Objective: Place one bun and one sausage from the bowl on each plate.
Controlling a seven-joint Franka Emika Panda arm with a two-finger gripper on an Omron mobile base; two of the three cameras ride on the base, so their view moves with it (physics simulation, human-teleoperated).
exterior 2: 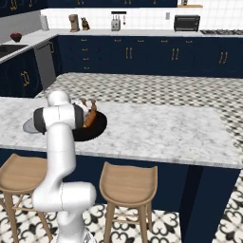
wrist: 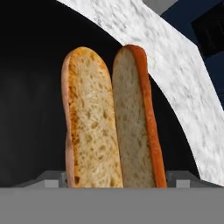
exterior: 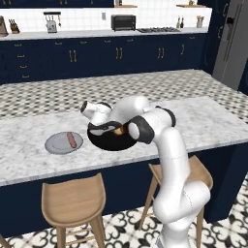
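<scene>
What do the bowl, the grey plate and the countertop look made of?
Bowl: matte black, no glint, maybe ceramic or plastic.
Grey plate: plain, smooth, light grey, likely ceramic.
Countertop: white stone with grey veining, marble-like.

Even, bright rendered light with soft shadows and no glare; all views slightly coarse, close-up textures blurred.

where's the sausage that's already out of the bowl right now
In the left base view the sausage lies on the light grey plate, on the marble counter just left of the black bowl.
</scene>
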